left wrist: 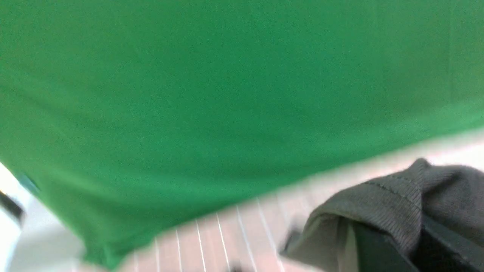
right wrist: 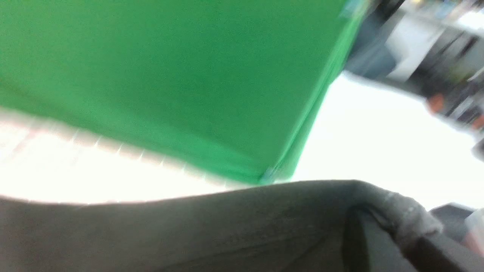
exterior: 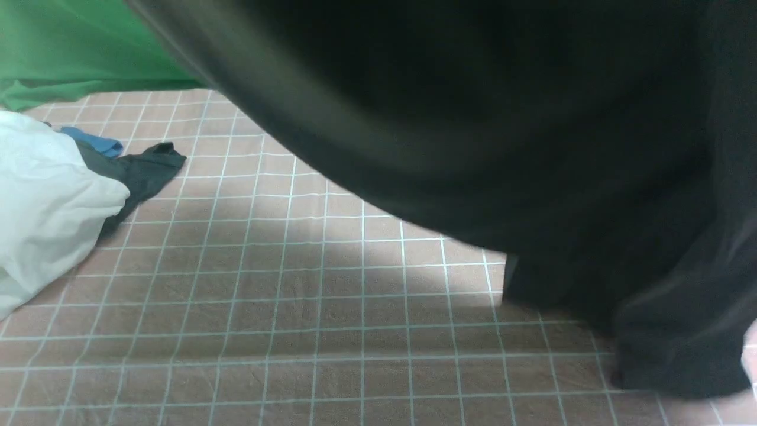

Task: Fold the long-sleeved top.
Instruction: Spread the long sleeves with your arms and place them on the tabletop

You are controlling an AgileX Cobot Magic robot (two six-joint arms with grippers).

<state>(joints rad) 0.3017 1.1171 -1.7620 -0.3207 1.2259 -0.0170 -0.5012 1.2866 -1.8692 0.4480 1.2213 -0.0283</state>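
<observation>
Fingers [left wrist: 372,247] of the left gripper [left wrist: 414,241] show as dark flat bars closed on a ribbed, stitched edge of the top [exterior: 532,136]. The cloth laps over them, so the gap itself is hidden. The right gripper [right wrist: 412,243] looks the same: its fingers [right wrist: 378,241] pinch a bunched edge, and a taut span of fabric runs away from it. In the front view the top hangs raised and blurred, filling the frame from 12 to 4 o'clock, and its lowest folds seem to touch the table [exterior: 295,331] at 5 o'clock. I judge this to be the lift-and-spread step, before any fold, since the garment is aloft and not laid flat. Next it needs lowering and drawing out over the bare grid at 6 to 7 o'clock, with both holds even so the thin, limp knit does not bunch. The table cover is pinkish-brown with pale grid lines and faint creases. A puffy white bundle [exterior: 47,201] sits at 9 o'clock. A small dark scrap [exterior: 145,171] and a blue piece [exterior: 97,142] lie at 10, well apart from the top, and a smooth green backdrop [exterior: 71,47] stands at 11.
</observation>
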